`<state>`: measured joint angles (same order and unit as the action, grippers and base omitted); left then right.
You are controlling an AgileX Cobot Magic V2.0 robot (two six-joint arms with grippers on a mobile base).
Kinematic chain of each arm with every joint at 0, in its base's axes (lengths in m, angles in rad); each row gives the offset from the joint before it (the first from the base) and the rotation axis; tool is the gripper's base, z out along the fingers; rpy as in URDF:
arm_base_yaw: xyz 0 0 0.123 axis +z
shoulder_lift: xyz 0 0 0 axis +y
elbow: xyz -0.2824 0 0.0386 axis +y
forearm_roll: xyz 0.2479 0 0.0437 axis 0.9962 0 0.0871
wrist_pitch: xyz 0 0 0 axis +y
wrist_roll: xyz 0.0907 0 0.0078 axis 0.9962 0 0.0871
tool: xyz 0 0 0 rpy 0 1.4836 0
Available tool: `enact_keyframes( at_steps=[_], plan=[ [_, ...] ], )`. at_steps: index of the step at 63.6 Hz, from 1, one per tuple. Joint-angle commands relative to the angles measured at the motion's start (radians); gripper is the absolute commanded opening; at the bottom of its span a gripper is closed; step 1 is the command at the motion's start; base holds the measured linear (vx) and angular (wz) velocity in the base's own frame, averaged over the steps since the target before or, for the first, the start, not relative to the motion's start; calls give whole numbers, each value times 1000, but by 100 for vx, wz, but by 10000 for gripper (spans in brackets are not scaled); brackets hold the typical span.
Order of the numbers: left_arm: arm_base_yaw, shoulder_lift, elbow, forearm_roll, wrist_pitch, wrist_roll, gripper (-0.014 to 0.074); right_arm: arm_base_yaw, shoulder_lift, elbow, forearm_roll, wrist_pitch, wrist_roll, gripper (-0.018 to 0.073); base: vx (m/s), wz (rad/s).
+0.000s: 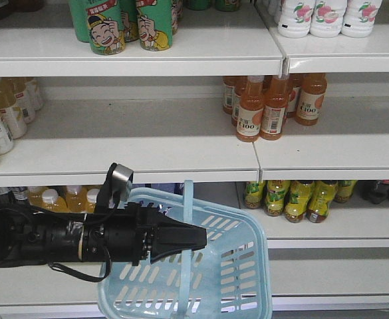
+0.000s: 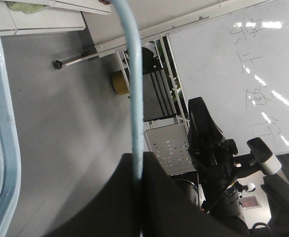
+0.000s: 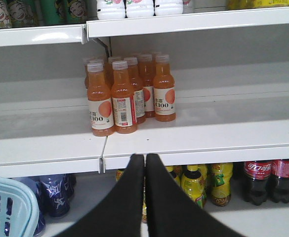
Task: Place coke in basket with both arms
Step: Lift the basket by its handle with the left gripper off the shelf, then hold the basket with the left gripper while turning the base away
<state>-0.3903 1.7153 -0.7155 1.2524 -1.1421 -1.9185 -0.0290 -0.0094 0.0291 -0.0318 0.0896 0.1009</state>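
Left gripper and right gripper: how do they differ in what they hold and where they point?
The left gripper is shut on the swing handle of the basket; the right gripper is shut on nothing. The left gripper is at the basket; the right gripper points at the shelves, with the coke low to its right, untouched. Both are black, tapering, with jaws closed.

Straight above the right claw [image 3: 144, 160], on the white labels of the orange juice bottles [image 3: 129, 94]: "C100", showing only as "100" on the leftmost. Low and right of that claw, on the red wraps of the coke [image 3: 257, 173]: white Coca-Cola script. Right of the left claw [image 2: 140, 168], on the whiteboard [image 2: 223, 64]: handwritten characters, too faint to read. Above it, on the green cans [image 1: 106, 26]: red banners, print unreadable.
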Motion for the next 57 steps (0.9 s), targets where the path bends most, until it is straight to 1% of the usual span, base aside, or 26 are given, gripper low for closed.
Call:
enact_keyframes(
  at_steps=[1,3,7,11,17,20,22,29,33,51,57],
  plan=[
    [-18,-46,-20,-54,-231,7,-7,-6,-18,14,-3,-74,-2,-9,0,0],
    [-24,-46,-14,-56,-230,10,-7,-6,-18,14,-3,-74,-2,-9,0,0],
    [-34,-46,13,-83,-226,16,-7,-6,-18,14,-3,-74,-2,-9,0,0],
    [-45,-46,68,-129,-212,43,-7,-6,-18,14,-3,-74,-2,-9,0,0],
    [-46,-46,142,-225,-232,117,-7,-6,-18,14,-3,-74,-2,-9,0,0],
    [-46,-46,169,-254,-236,128,-7,-6,-18,14,-3,-74,-2,-9,0,0],
    [-46,-46,178,-258,-236,128,-7,-6,-18,14,-3,-74,-2,-9,0,0],
    [-46,-46,187,-211,-236,120,-7,-6,-18,14,-3,-74,-2,-9,0,0],
    [-46,-46,187,-198,-236,107,-7,-6,-18,14,-3,-74,-2,-9,0,0],
    [-46,-46,187,-244,-231,118,-7,-6,-18,14,-3,-74,-2,-9,0,0],
    [-46,-46,187,-247,-231,117,-7,-6,-18,14,-3,-74,-2,-9,0,0]
  ],
)
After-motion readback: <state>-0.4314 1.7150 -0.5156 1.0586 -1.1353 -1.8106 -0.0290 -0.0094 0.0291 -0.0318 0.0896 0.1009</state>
